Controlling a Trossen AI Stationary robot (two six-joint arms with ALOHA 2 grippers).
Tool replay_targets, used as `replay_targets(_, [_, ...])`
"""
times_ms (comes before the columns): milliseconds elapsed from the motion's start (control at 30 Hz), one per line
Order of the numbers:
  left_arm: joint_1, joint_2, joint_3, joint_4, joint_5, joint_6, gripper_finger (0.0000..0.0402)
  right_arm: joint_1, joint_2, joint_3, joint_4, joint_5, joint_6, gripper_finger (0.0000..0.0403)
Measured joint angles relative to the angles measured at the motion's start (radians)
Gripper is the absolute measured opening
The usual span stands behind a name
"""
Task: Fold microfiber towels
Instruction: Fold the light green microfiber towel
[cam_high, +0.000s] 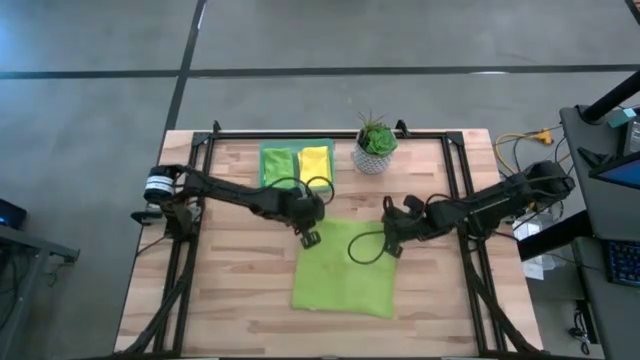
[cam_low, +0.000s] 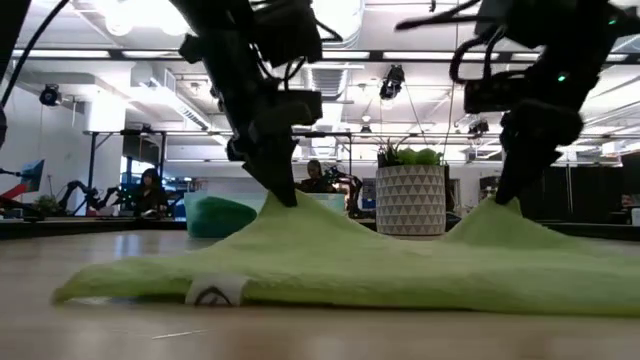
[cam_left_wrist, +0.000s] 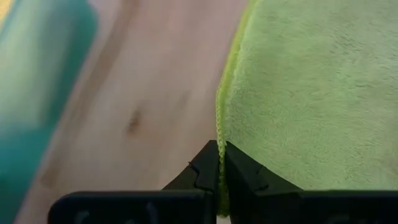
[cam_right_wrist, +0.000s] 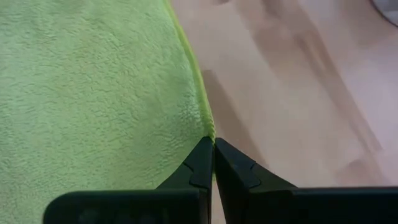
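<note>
A lime green towel (cam_high: 345, 268) lay flat in the middle of the wooden table (cam_high: 230, 290), low in the high view. My left gripper (cam_high: 309, 238) pinched its upper left corner tight. My right gripper (cam_high: 391, 246) pinched its upper right corner tight too. Both corners were pulled up a little, like two small tents. Above the towel in the picture, a green tray (cam_high: 297, 162) held a folded green towel (cam_high: 279, 163) and a folded yellow towel (cam_high: 314, 161) side by side. A small potted plant (cam_high: 375, 145) stood just right of the tray.
</note>
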Motion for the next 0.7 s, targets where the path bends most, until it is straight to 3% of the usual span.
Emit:
replay_targets(200, [0.068, 0.000, -0.001, -0.002, 0.032, 0.077, 0.0017, -0.092, 0.000, -0.003, 0.000, -0.001, -0.018, 0.0027])
replay_targets(500, [0.158, -0.039, -0.001, -0.105, 0.032, 0.063, 0.0154, -0.163, -0.128, -0.004, 0.011, 0.046, -0.105, 0.0118])
replay_targets(567, [0.178, -0.059, -0.001, -0.147, 0.104, 0.027, 0.0178, -0.131, -0.202, -0.005, 0.047, 0.009, -0.163, 0.0132])
replay_targets(700, [0.162, -0.102, -0.028, -0.162, 0.409, 0.054, 0.0199, -0.006, -0.342, -0.028, 0.146, -0.129, -0.174, 0.0143])
